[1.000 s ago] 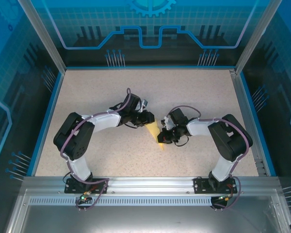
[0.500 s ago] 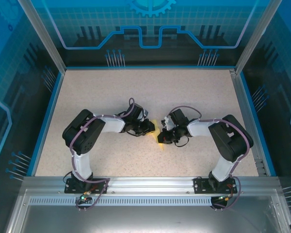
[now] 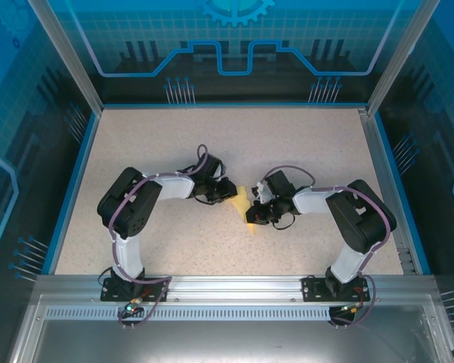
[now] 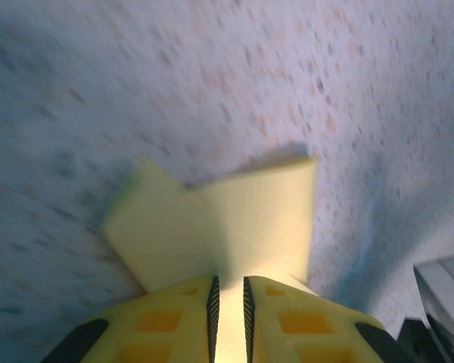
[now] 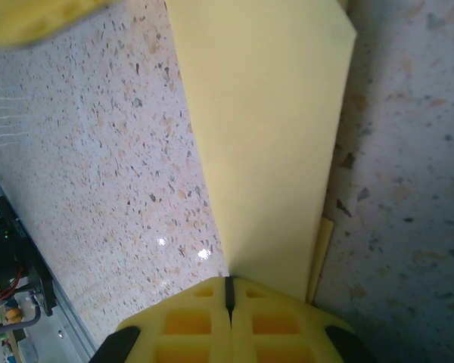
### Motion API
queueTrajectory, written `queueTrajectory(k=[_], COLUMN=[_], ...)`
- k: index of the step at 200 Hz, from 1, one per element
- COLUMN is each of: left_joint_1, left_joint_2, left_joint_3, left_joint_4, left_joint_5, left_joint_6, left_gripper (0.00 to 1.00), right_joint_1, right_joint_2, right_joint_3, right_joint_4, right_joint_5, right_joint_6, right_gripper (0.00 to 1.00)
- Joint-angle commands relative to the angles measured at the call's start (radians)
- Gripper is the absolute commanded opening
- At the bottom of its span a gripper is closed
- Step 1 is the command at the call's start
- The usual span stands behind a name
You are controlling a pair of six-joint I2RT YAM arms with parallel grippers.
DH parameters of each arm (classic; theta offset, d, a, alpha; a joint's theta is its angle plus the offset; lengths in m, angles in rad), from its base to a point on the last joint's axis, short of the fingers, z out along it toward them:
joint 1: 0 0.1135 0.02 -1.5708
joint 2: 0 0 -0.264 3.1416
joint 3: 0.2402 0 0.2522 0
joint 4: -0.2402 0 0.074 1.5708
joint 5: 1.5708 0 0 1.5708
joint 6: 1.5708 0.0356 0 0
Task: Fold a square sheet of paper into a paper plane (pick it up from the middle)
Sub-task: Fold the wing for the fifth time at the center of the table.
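Over the last second the left arm (image 3: 163, 185) had swung its elbow inward. Less of the yellow paper sheet (image 3: 244, 198) lay exposed between the wrists, and the right arm (image 3: 318, 198) had barely shifted.

From the top external camera, the left end effector (image 3: 231, 190) and the right end effector (image 3: 255, 215) met near the middle of the speckled bench (image 3: 310, 144). The sheet spanned the space between them, and a small yellow tip poked toward the near edge just beside the right one. From that height neither grip could be read. A blue gear graphic (image 3: 235, 9) marked the back panel.

The left wrist camera gave what the overhead one could not. Its yellow fingers (image 4: 174, 321) stood almost together with a slim gap, pinching the sheet at a crease. Two flaps spread away from the pinch, one to the left and one up to the right, over a blurred bench. A grey and dark part at the lower right could not be identified.

The right wrist camera showed its fingers (image 5: 181, 321) pressed fully together on the near end of the sheet. The sheet ran away from them as one long flat panel, with a second layer's edge peeking out on the right. The bench's speckle was sharp here. A blurred yellow shape (image 5: 38, 19) sat in the top-left corner, and a metal rail with cables (image 5: 11, 302) lay at the lower left.
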Motion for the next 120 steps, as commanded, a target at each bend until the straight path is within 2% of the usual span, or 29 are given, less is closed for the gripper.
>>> queueTrajectory(k=[1, 37, 71, 102, 120], left_joint_1=[0.044, 0.098, 0.118, 0.116, 0.106], left_joint_2=[0.045, 0.074, 0.022, -0.062, -0.120], left_joint_3=[0.058, 0.122, 0.145, 0.126, 0.098], left_joint_4=[-0.118, -0.176, -0.208, -0.226, -0.253], left_joint_5=[-0.091, -0.088, -0.068, -0.051, -0.068], left_joint_6=[0.059, 0.087, 0.118, 0.122, 0.116], left_gripper=[0.20, 0.20, 0.22, 0.25, 0.29], right_joint_1=[0.005, 0.005, 0.005, 0.008, 0.005], right_joint_2=[0.021, 0.009, -0.010, -0.051, -0.130], right_joint_3=[-0.056, -0.061, -0.048, -0.004, 0.000], right_joint_4=[-0.142, -0.138, -0.110, -0.096, -0.083], right_joint_5=[0.073, 0.062, 0.024, -0.010, -0.006], right_joint_6=[-0.022, -0.022, -0.013, -0.002, 0.010], right_gripper=[0.01, 0.02, 0.04, 0.10, 0.18])
